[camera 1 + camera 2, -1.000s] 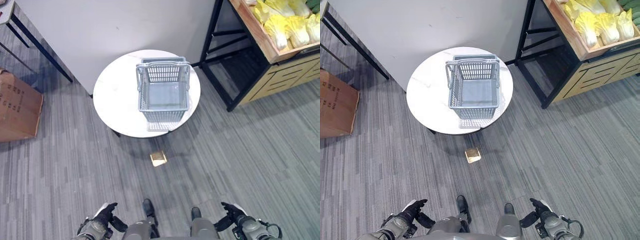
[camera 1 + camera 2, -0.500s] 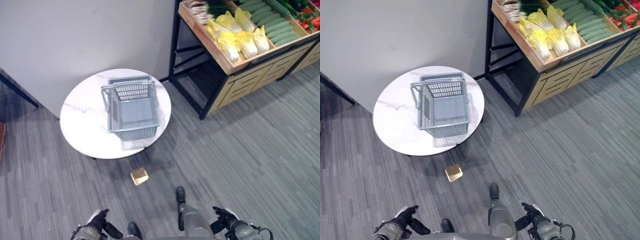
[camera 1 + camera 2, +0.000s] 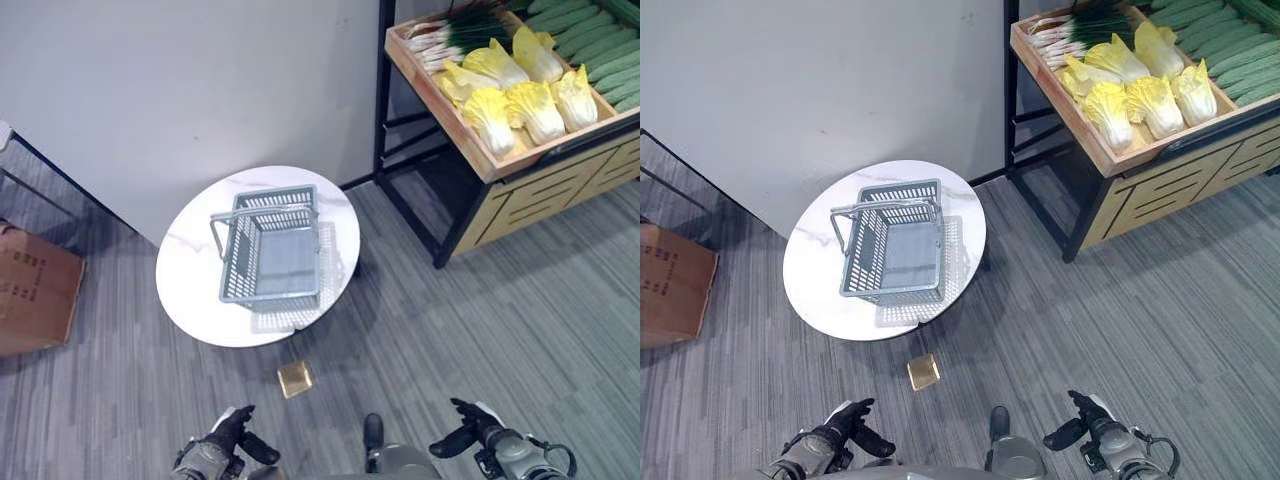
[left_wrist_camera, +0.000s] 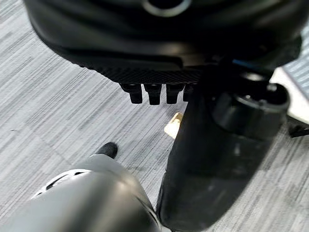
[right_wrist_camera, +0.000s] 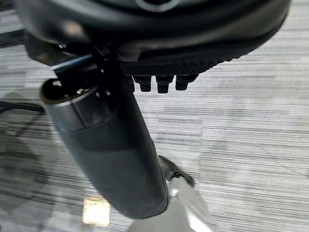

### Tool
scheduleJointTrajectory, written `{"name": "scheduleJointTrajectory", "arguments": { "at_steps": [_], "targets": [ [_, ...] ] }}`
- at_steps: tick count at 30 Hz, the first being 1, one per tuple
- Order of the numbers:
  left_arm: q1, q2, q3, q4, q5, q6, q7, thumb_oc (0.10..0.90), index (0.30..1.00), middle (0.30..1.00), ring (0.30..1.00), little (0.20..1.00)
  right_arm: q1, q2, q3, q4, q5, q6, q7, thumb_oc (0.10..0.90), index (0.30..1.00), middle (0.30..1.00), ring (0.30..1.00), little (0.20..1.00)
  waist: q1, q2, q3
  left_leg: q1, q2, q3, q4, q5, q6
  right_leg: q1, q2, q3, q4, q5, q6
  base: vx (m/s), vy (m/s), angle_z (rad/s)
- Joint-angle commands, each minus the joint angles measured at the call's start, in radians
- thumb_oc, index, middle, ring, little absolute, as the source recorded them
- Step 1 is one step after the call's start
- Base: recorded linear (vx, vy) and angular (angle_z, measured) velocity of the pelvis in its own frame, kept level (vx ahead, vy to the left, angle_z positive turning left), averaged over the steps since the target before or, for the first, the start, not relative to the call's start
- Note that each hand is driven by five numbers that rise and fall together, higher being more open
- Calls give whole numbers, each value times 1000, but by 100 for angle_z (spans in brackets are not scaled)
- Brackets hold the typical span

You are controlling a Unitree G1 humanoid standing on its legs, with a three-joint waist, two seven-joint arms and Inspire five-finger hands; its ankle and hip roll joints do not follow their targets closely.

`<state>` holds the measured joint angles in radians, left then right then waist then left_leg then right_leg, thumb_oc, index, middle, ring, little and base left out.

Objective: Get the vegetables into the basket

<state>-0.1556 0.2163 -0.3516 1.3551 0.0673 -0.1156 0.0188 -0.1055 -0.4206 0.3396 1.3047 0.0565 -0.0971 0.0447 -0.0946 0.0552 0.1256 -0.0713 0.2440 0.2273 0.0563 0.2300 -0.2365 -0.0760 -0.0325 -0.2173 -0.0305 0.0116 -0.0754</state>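
Grey carpet floor, round table [image 3: 190,275] ahead-left w/ empty basket [image 3: 270,258].
Veg, i.e. cabbages [image 3: 520,100], lie in shelf crate [image 3: 470,150] far ahead-right, well apart from basket; right robot hand [image 3: 470,438] nearer, left robot hand [image 3: 232,440] nearer basket. Both hang low, fingers relaxed, holding nothing.

You can't see the whole produce crate [image 3: 470,140]: the picture's right edge cuts it, along with the cucumbers [image 3: 600,30] at the top corner. The cardboard box [image 3: 35,300] runs off the left edge. Each wrist view blurs its own thumb, and the basket's [image 3: 270,262] rear rim hides some of the surface [image 3: 190,270].
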Motion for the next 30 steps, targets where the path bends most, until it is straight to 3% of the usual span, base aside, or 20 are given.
{"name": "scheduleJointTrajectory", "arguments": {
  "at_steps": [1, 3, 7, 17, 21, 25, 29, 30],
  "targets": [
    [13, 41, -11, 7, -12, 6, 7, 900, 1000, 1000, 1000, 1000, 0, -14, -2, 0, 19, -19, -1, 900, 1000, 1000, 1000, 1000, 6, -14, 52, -20, -36, 40, -26, -83, 85, -28, -79, 116, 78, 29, 159, 66, 63, -11],
    [15, 40, -11, 3, -16, 4, 3, 900, 1000, 1000, 1000, 1000, 2, -13, 0, -4, 13, -22, 1, 900, 1000, 1000, 1000, 1000, 14, -4, 57, -35, -28, 39, -64, -51, 78, -21, -81, 117, 81, 24, 161, 97, 117, -13],
    [21, 37, -10, -1, -21, 4, -2, 900, 1000, 1000, 1000, 1000, 7, 5, 7, 6, 2, -19, 3, 900, 1000, 1000, 1000, 1000, 11, 6, 48, 30, -42, 71, -124, -69, 86, -12, -82, 135, 77, 24, 173, 90, 182, -43],
    [18, 57, -11, -19, -20, -6, -9, 900, 1000, 1000, 1000, 1000, -13, 51, 22, -8, -8, -14, 5, 900, 1000, 1000, 1000, 1000, 26, -35, 32, 74, -127, 135, -139, -153, 147, -31, -156, 195, 55, 94, 245, 23, 198, -12],
    [12, 73, -13, -26, -22, -9, -11, 900, 1000, 1000, 1000, 1000, -18, 68, 31, -15, -8, -13, 5, 900, 1000, 1000, 1000, 1000, 30, -53, 40, 78, -157, 135, -144, -175, 176, -69, -174, 218, 120, 124, 269, -30, 163, -3],
    [2, 82, -10, -28, -35, -11, -8, 900, 1000, 1000, 1000, 1000, -23, 74, 35, -19, 0, -14, 3, 900, 1000, 1000, 1000, 1000, 30, -57, 49, 78, -161, 122, -144, -183, 177, -97, -166, 249, 162, 132, 272, -19, 46, -6],
    [-5, 88, -9, -28, -49, -15, -7, 900, 1000, 1000, 1000, 1000, -27, 77, 36, -17, 11, -17, -2, 900, 1000, 1000, 1000, 1000, 34, -63, 49, 78, -153, 121, -144, -183, 165, -117, -171, 249, 102, 144, 266, 21, -74, 7],
    [-9, 92, -5, -27, -57, -16, -6, 900, 1000, 1000, 1000, 1000, -26, 79, 33, -12, 17, -20, -8, 900, 1000, 1000, 1000, 1000, 34, -76, 46, 82, -142, 108, -144, -178, 152, -120, -173, 235, 49, 150, 262, 45, -200, 36]
  ]
}}
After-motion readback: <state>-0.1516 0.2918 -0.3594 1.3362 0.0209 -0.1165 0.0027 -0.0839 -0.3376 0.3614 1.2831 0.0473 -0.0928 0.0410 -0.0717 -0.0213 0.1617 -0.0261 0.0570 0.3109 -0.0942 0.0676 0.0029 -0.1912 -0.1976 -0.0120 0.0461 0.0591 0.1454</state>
